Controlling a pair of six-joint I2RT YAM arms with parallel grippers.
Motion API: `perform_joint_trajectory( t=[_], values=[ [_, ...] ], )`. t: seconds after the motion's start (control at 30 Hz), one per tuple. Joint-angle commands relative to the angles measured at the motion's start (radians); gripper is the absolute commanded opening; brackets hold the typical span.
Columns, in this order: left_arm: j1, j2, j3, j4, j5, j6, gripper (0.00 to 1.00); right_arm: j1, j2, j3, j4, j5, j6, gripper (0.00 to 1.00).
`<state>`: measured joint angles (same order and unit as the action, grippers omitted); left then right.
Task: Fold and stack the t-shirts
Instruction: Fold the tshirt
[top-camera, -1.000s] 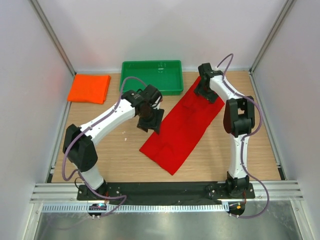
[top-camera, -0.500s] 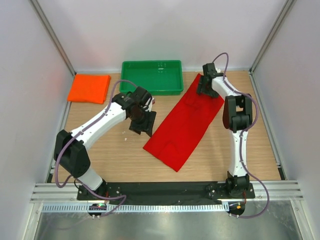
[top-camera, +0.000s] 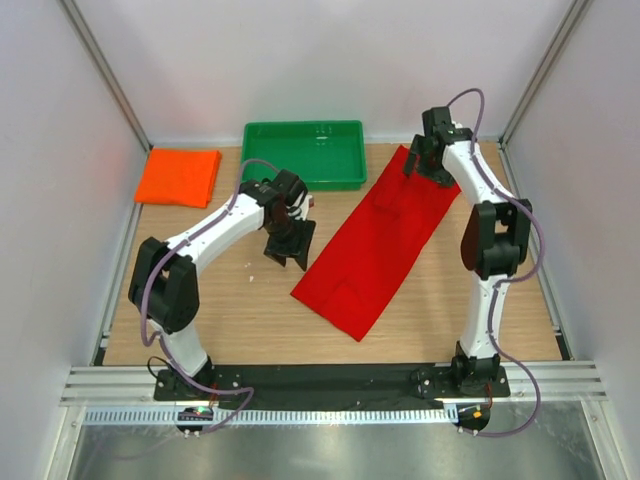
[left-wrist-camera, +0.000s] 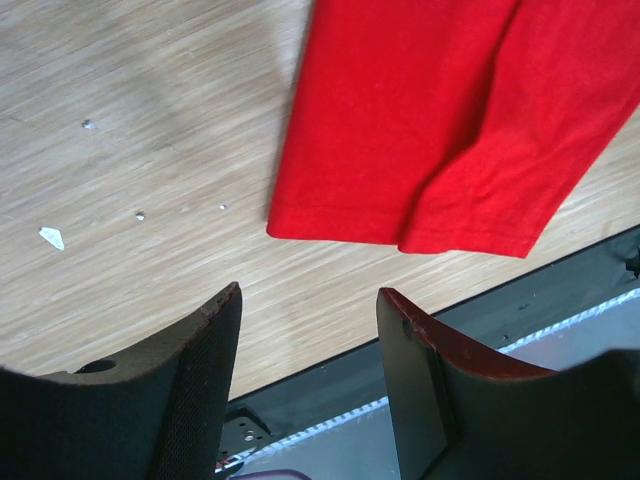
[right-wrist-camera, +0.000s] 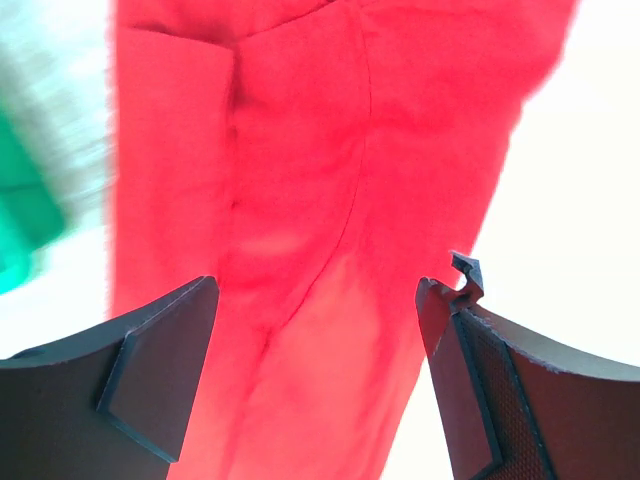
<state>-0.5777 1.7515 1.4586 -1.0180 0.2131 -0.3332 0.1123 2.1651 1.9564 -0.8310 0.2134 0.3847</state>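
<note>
The red t-shirt (top-camera: 378, 245) lies on the table as a long folded strip, running diagonally from the back right toward the front middle. Its near end (left-wrist-camera: 440, 120) shows in the left wrist view. My left gripper (top-camera: 288, 252) hovers just left of the strip's near half, open (left-wrist-camera: 308, 300) with only bare wood between the fingers. Over the strip's far end, my right gripper (top-camera: 422, 166) stands open (right-wrist-camera: 317, 290), the red cloth (right-wrist-camera: 330, 180) below it and nothing held. The orange t-shirt (top-camera: 178, 177) rests folded at the back left.
A green plastic tray (top-camera: 303, 180) sits at the back middle, close to the red strip's far end. White walls with metal posts close in the left, right and back. A black rail (top-camera: 330, 378) runs along the front edge. Small white crumbs (left-wrist-camera: 50, 238) dot the wood.
My left gripper has come down a little beside the red t-shirt's edge. The right gripper has shifted right and toward the back, its jaws standing wider. The red strip lies slightly straighter.
</note>
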Motion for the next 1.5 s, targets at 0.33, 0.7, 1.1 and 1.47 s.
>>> perform_joint_trajectory(
  t=[0.33, 0.7, 1.1, 1.47],
  values=[
    [0.026, -0.11, -0.007, 0.012, 0.017, -0.027, 0.58, 0.355, -0.168, -0.231, -0.048, 0.309, 0.637, 0.88],
    [0.035, -0.188, -0.09, 0.018, -0.011, -0.004, 0.58, 0.52, -0.179, -0.43, -0.011, 0.347, 0.576, 0.85],
    [0.058, -0.191, -0.104, 0.027, 0.045, 0.016, 0.6, 0.537, -0.24, -0.7, 0.145, 0.162, 0.36, 0.85],
    [0.058, -0.175, -0.147, 0.088, 0.186, -0.035, 0.6, 0.535, -0.565, -0.944, 0.119, 0.089, 0.16, 0.86]
  ],
)
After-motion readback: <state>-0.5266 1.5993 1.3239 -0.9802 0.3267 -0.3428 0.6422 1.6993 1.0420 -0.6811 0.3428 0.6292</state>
